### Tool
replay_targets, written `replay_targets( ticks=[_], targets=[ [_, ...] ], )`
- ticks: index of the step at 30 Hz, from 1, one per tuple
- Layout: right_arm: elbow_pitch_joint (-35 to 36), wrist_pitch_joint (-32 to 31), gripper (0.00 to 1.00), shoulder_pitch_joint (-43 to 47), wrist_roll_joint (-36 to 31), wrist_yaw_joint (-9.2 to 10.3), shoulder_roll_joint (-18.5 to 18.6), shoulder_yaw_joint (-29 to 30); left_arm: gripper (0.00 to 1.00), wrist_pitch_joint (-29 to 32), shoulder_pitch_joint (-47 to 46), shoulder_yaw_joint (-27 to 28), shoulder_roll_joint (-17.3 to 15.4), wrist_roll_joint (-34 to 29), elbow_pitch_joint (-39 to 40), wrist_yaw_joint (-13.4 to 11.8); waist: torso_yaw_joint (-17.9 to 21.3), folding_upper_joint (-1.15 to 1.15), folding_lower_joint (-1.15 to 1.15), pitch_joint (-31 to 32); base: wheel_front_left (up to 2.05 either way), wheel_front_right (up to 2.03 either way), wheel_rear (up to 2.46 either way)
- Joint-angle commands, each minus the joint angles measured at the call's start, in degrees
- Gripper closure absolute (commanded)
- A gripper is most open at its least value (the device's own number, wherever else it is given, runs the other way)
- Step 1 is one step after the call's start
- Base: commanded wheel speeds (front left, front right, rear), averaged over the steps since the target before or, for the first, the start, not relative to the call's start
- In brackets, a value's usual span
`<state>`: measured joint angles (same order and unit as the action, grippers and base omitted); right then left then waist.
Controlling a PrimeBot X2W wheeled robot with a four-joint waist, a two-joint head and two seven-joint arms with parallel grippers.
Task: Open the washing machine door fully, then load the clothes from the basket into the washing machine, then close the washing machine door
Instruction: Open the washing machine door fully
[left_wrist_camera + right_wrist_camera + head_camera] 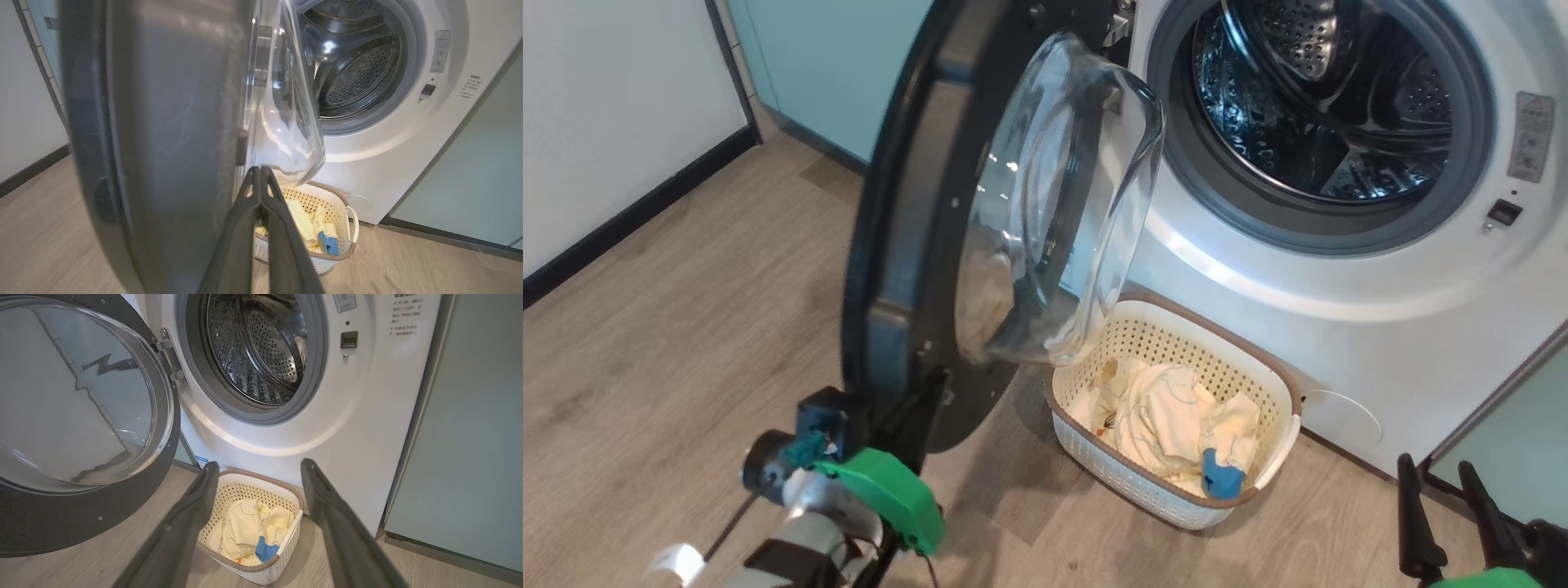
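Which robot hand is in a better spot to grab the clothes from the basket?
Right. The right hand is open, fingers aimed at the clothes in the basket. The left hand is shut, close beside the washing machine door.

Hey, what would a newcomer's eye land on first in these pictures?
The washing machine door, black-rimmed with a bulging glass bowl, stands swung out at the head view's left, the shut left tool at its lower edge. Right of it the washing machine shows its steel drum; on the floor below, the basket holds the clothes.
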<state>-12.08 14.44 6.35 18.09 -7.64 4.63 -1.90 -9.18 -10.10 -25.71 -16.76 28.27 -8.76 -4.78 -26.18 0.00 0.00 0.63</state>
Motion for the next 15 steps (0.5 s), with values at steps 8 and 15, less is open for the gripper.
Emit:
replay_targets(
  ticks=[8, 15],
  targets=[
    [1.6, 0.6, 0.0, -3.9, -0.1, 0.15, 1.3, -2.2, 1.0, -3.3, -6.3, 6.9, -2.0, 2.0, -4.7, -0.8, 0.9, 0.0, 0.0, -0.6, 0.0, 0.0, 0.0],
    [1.5, 0.6, 0.0, -4.4, 0.1, 0.15, 1.7, -2.5, 1.0, -4.8, -8.5, 11.1, -4.2, 3.2, -11.6, -0.8, 2.8, 0.0, 0.0, -1.0, 0.0, 0.0, 0.0]
  ],
)
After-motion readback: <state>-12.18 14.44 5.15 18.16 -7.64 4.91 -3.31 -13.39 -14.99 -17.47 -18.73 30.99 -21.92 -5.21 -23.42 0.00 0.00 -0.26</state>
